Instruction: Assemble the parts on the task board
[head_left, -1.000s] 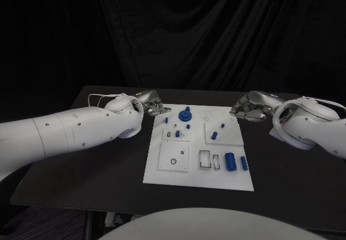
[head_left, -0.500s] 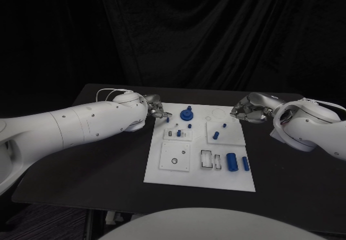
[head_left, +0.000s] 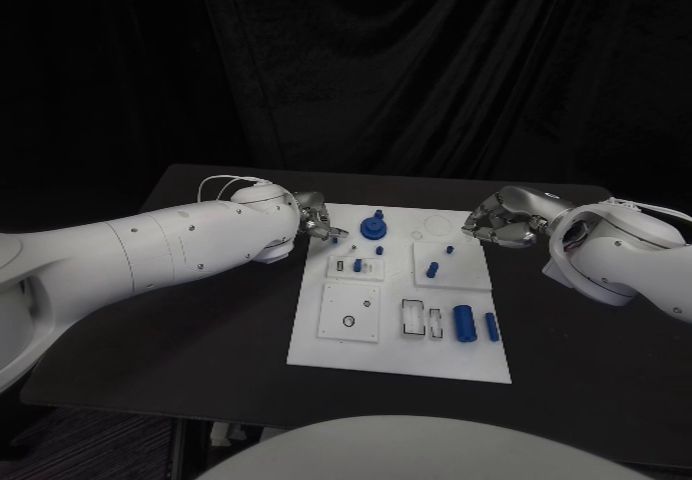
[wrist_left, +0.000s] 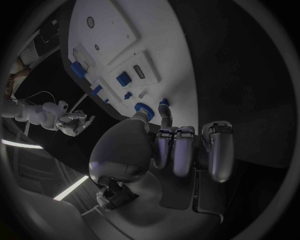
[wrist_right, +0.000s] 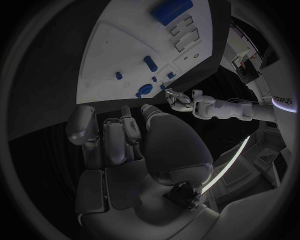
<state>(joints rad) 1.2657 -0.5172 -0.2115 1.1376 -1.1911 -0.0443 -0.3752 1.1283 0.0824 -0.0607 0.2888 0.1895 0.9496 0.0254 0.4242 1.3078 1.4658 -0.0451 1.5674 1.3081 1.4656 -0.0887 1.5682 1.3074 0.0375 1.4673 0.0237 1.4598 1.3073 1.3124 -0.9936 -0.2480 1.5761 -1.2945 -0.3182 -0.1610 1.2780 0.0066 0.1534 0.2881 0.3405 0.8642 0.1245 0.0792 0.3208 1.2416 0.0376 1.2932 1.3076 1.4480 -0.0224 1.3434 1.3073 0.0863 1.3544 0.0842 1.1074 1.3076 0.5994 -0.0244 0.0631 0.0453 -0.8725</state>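
Observation:
The white task board (head_left: 330, 350) lies mid-table. A blue round knob (head_left: 374, 228) stands at its far edge, and small blue pegs (head_left: 431, 269) stand behind two blue cylinders (head_left: 463, 323) near the right edge. My left hand (head_left: 315, 224) is at the board's far-left corner. In the left wrist view its fingers (wrist_left: 176, 147) stretch toward a small blue peg (wrist_left: 164, 102) beside the knob (wrist_left: 144, 107); whether they touch it I cannot tell. My right hand (head_left: 498, 220) hovers off the far-right corner, and its fingers (wrist_right: 106, 137) hold nothing.
White inset plates (head_left: 348, 311) with slots and holes cover the board's left and middle. Bare black table (head_left: 202, 330) lies on both sides of the board. A dark curtain hangs behind the table's far edge.
My left arm has swung in and its hand has moved down onto the board's far-left corner, over the small peg there. The right hand has barely shifted.

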